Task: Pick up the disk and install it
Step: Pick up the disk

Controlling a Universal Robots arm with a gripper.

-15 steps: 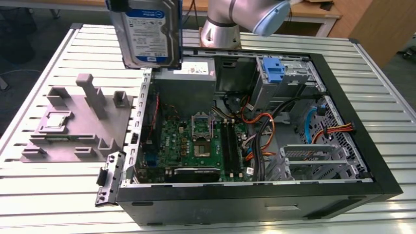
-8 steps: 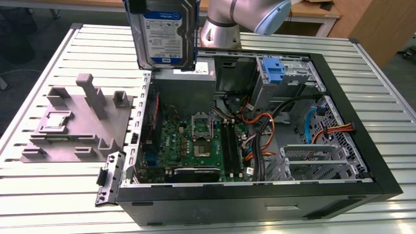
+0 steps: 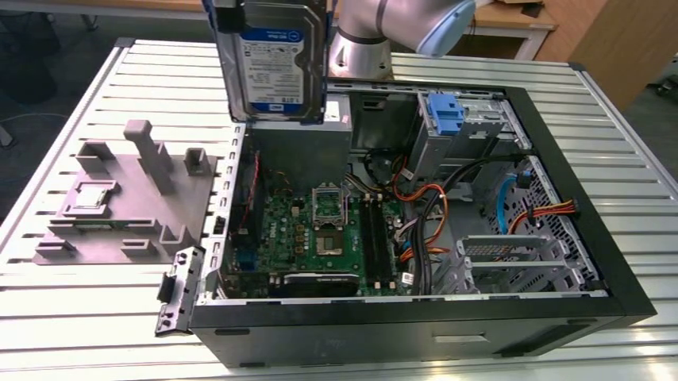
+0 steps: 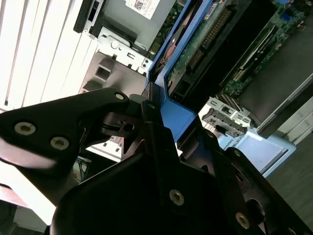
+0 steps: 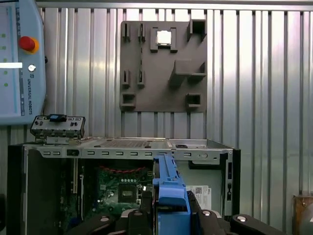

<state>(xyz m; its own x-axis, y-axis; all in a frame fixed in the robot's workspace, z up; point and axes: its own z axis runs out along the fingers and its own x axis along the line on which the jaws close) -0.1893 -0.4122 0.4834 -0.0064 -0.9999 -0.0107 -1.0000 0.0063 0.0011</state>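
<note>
The disk point(image 3: 278, 59) hangs upright at the top of the exterior view, left of the middle, over the open computer case point(image 3: 424, 325). A grey holder block point(image 3: 127, 198) sits at the exterior view's left. In the second wrist view the gripper point(image 4: 156, 115) is part open on the disk's blue frame point(image 4: 183, 122). In the first wrist view the black fingers point(image 5: 208, 220) squeeze that frame point(image 5: 168, 183), with the case just past it.

The exterior view looks steeply down on the open computer case point(image 3: 424, 327); both wrist views, close behind the disk point(image 5: 168, 191), share its motherboard point(image 5: 120, 188).
</note>
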